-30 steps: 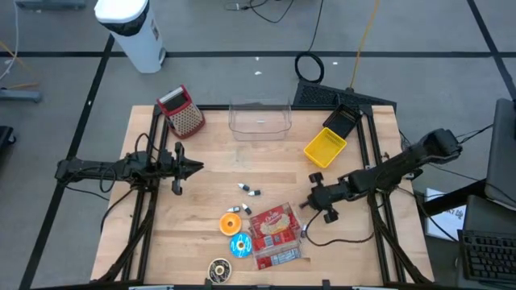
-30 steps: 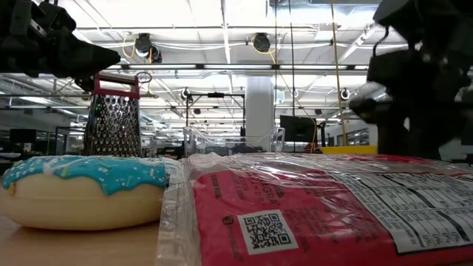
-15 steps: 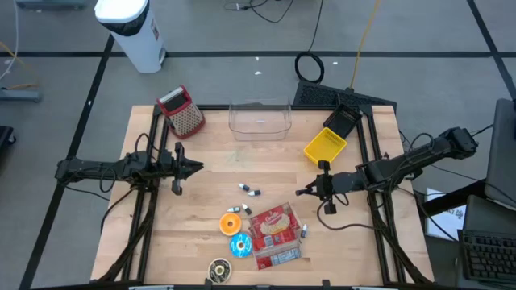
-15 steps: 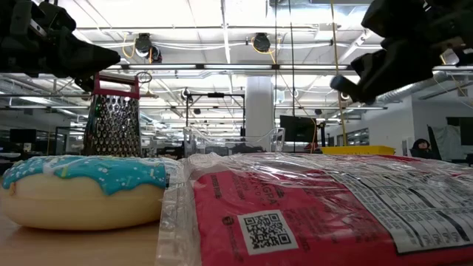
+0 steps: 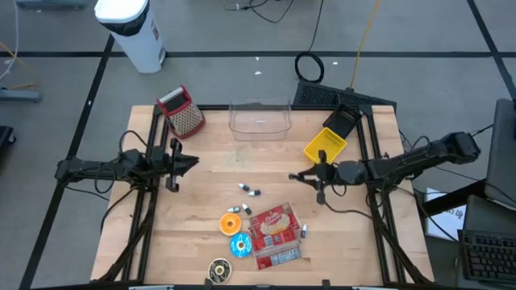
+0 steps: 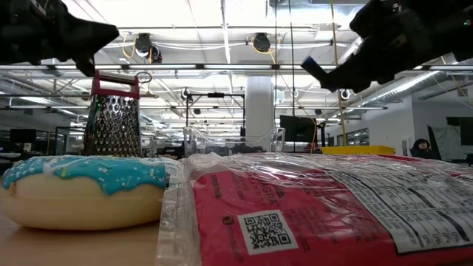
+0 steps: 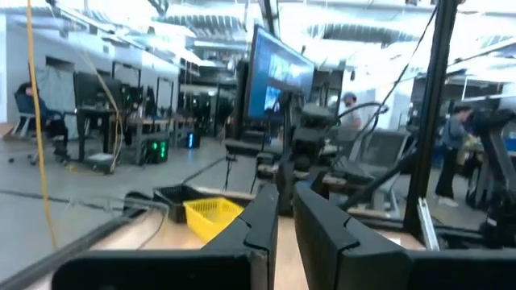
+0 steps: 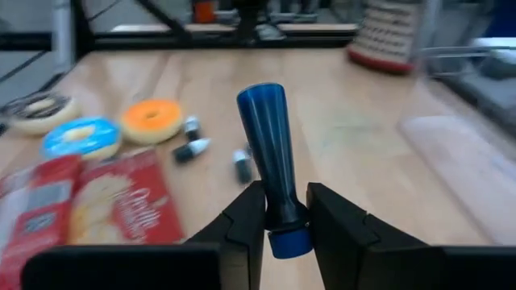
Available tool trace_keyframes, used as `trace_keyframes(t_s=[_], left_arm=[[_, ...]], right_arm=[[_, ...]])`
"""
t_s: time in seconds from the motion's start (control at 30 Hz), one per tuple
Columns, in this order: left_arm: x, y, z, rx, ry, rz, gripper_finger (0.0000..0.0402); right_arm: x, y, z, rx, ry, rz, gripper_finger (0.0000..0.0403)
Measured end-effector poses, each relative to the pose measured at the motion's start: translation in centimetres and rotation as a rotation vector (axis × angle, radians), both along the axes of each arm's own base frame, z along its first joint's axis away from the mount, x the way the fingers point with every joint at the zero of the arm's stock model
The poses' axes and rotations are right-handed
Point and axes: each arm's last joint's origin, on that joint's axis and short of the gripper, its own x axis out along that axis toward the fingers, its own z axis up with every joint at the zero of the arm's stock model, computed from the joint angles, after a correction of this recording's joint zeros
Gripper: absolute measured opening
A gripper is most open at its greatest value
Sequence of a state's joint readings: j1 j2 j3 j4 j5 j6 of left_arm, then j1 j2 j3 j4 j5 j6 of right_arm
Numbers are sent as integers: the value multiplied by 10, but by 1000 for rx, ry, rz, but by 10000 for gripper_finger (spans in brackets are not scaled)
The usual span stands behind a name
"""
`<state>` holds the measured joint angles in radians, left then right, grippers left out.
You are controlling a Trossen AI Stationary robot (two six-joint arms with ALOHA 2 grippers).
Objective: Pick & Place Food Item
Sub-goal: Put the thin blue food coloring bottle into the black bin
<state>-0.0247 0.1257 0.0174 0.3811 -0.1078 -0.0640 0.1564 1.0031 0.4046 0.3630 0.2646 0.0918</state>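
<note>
My right gripper [image 8: 284, 201] is shut on a dark blue tapered piece [image 8: 266, 137] and holds it above the table's right half [image 5: 297, 176]. The red food package [image 5: 274, 228] lies flat near the front edge. Beside it lie a blue-iced donut [image 5: 240, 245], an orange donut [image 5: 230, 223] and a chocolate donut [image 5: 218, 270]. My left gripper [image 5: 192, 160] hovers over the table's left side, shut on nothing, and is also seen in the left wrist view [image 7: 286, 205]. My right gripper pinches the blue piece between its two fingers at the narrow end [image 8: 280, 211], just ahead of a bright blue cap [image 8: 289, 240]. The piece runs on past the fingertips along their line. It is lifted clear, its wide end [image 8: 260, 93] toward the table's left.
A clear bin [image 5: 260, 118] stands at the far edge, with a yellow basket [image 5: 324, 147] to its right and a grater [image 5: 184, 110] to its left. Small dark bits [image 5: 251, 191] lie mid-table. Bare wood shows around the centre.
My right gripper has risen from beside the red package and gone toward the far edge. It has tipped from slanting down to nearly level, and the blue piece went with it, clear of the table. My left gripper has tipped its fingers slightly upward.
</note>
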Motion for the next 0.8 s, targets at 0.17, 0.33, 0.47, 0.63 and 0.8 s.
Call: trace_keyframes(t_s=[0.17,0.33,0.47,0.63,0.8], left_arm=[[0,0,2,6,-16,2,42],[0,0,1,45,-8,13,42],[0,0,1,88,-5,24,42],[0,0,1,77,-6,21,42],[0,0,1,77,-6,20,42]], right_arm=[[0,-25,1,-30,-9,-228,73],[-4,-55,-3,-4,23,-418,73],[-12,-80,-9,14,85,-559,69],[-28,-111,-11,31,135,-740,76],[-48,-136,-8,97,190,-930,70]])
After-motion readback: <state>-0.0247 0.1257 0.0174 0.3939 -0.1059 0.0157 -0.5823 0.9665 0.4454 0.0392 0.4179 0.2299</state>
